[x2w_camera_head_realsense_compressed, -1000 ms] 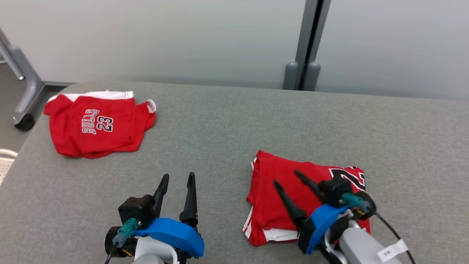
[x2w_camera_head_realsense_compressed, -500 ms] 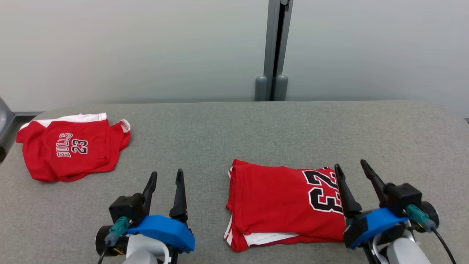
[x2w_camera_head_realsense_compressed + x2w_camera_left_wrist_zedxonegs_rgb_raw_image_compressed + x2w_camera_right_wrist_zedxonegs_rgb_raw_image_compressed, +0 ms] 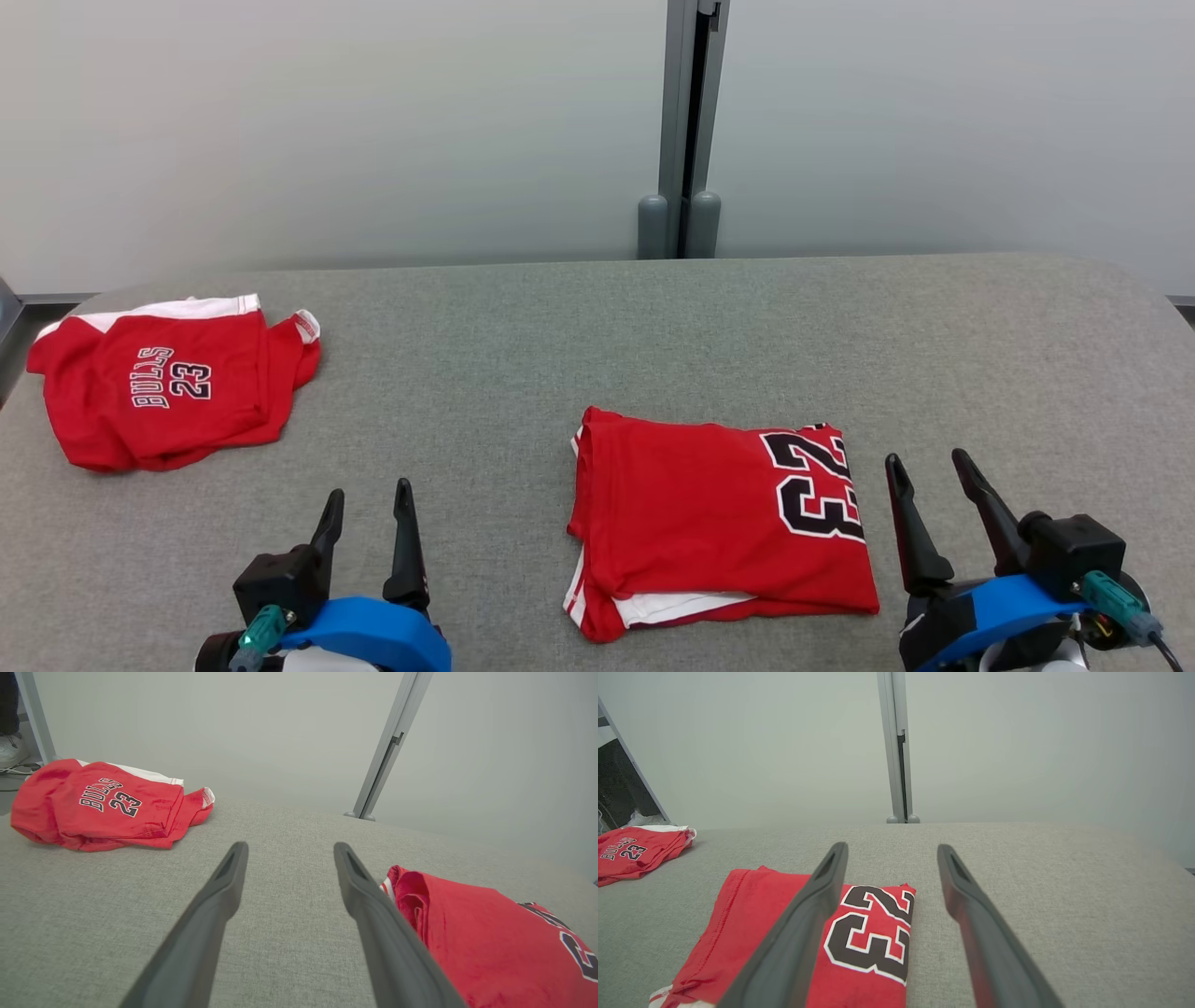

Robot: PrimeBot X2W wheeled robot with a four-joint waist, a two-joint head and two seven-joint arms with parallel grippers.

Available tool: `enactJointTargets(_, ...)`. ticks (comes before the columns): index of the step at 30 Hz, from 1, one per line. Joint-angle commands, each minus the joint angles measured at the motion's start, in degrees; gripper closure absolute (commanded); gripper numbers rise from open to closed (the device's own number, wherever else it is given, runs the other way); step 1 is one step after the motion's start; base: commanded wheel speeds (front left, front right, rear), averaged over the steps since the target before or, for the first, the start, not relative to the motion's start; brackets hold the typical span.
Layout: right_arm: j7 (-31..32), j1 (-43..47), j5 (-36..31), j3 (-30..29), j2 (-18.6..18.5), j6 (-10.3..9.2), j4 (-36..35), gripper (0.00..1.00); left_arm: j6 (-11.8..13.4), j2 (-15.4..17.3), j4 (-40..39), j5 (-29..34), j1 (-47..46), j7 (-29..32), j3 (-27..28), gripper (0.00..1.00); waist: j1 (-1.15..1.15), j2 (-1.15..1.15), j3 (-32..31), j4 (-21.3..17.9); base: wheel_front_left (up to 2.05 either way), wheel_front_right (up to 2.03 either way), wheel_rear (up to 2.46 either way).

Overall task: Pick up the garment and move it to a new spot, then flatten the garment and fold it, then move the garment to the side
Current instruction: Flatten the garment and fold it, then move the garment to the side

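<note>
On the grey table, between my left gripper and right gripper, both spread apart and empty, the folded red garment lies nearer the right, and I judge it light and limp, best pinched through all layers at its near edge.

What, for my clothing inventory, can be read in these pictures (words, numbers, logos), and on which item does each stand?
"BULLS": small white-edged lettering on the rumpled red garment at the far left.
"23": right beside that word, on the same garment.
"23": large black numerals with white edging, on the folded red jersey between the two arms.
No other text is legible.
</note>
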Motion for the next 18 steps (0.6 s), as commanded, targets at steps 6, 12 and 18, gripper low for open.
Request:
enactJointTargets(6,0.4,0.7,0.2,-0.4,0.0,0.01,-0.3,0.0,-0.7,0.5,1.2,1.7,0.3,-0.3,0.0,0.0,0.0,0.0,0.1,0.3,0.0,0.0,0.0)
enactJointTargets(12,0.5,0.5,0.2,-0.6,0.0,0.01,0.2,0.0,-1.0,0.7,2.6,2.1,-0.4,-0.3,-0.1,0.0,0.0,0.0,0.2,0.5,0.0,0.0,0.0)
enactJointTargets(18,0.3,0.1,0.1,-0.8,0.0,0.01,0.7,0.0,-1.0,0.4,2.9,1.9,-0.7,-0.3,0.3,0.0,0.0,0.0,0.3,0.4,0.0,0.0,0.0)
